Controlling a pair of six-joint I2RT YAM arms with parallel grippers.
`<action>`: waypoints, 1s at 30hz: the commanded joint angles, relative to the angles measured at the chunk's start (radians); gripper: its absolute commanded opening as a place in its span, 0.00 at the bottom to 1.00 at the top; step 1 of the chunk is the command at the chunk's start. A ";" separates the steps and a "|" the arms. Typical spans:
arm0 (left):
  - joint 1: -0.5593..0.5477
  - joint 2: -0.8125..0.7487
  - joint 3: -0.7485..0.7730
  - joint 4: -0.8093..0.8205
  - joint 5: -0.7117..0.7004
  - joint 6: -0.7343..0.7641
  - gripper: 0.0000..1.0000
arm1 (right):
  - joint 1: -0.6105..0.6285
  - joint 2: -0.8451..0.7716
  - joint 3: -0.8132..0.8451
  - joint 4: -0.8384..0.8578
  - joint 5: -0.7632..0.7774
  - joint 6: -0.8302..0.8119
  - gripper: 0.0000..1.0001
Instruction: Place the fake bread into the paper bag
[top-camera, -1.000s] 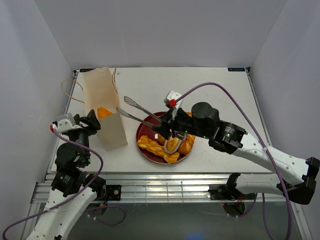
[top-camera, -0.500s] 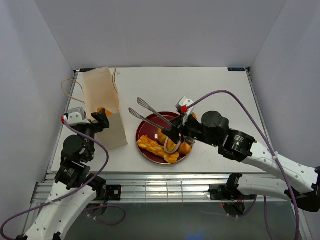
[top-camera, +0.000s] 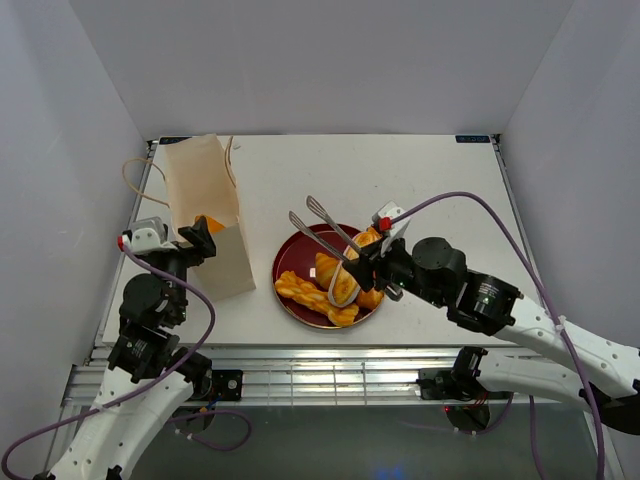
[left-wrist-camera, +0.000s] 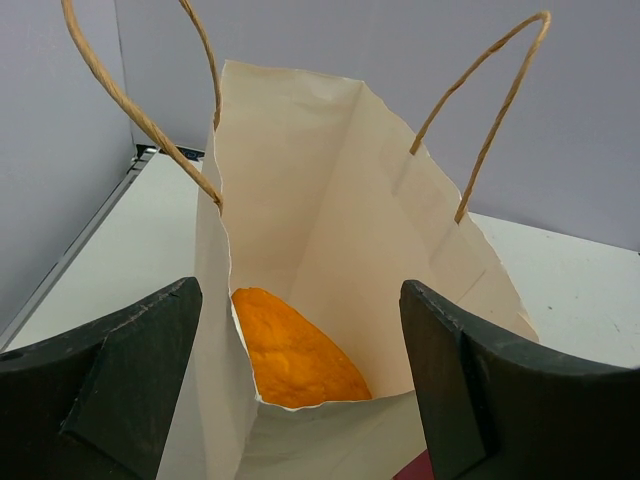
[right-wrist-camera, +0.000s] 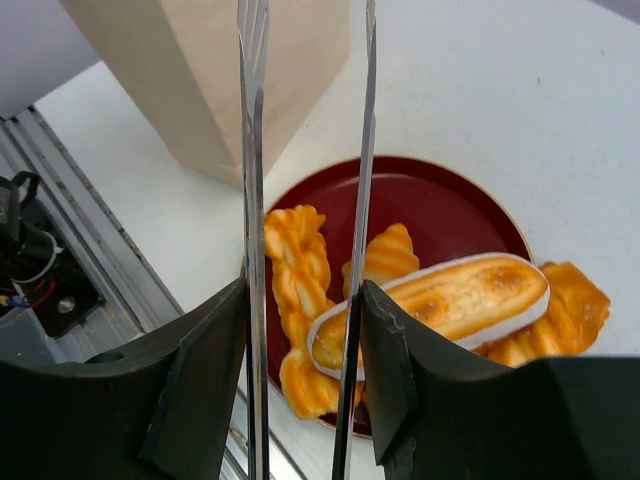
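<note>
Beige paper bag (top-camera: 208, 215) stands upright at the left of the white table (top-camera: 430, 190), mouth open, string handles (left-wrist-camera: 500, 100) sticking up. One orange bread piece (left-wrist-camera: 295, 355) sits high up in the bag against its near wall. Left gripper (top-camera: 197, 242) is at the bag's near edge with its jaws spread wide and nothing between them but the bag mouth. In the left wrist view the fingers (left-wrist-camera: 110, 380) flank the bag on both sides; can't tell if they touch the paper. Dark red plate (top-camera: 290, 262) sits just to the right of the bag, apart from it. On the plate: a twisted braid (top-camera: 315, 298) along the near-left rim, a long cream-edged loaf (right-wrist-camera: 440, 300) lying across the middle, a small twisted roll (right-wrist-camera: 385, 255) just behind the loaf, and a croissant-like piece (right-wrist-camera: 565, 310) at the right side, partly under the loaf. Right gripper (top-camera: 372, 268) is clamped on a pair of metal tongs (top-camera: 325, 228), holding them near their bent end. The tong arms run up and to the left over the plate, raised above the bread, slightly apart, with nothing gripped between the tips. In the right wrist view the tips run out of frame at the top.
</note>
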 joint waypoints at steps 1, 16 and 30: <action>-0.004 -0.012 0.010 -0.009 -0.014 -0.003 0.91 | -0.003 -0.030 -0.064 -0.039 0.133 0.085 0.52; -0.004 -0.033 0.008 -0.006 -0.021 -0.009 0.91 | -0.032 -0.220 -0.219 -0.301 0.340 0.392 0.56; -0.004 -0.036 0.010 -0.011 -0.026 -0.010 0.91 | -0.138 -0.267 -0.240 -0.369 0.235 0.512 0.61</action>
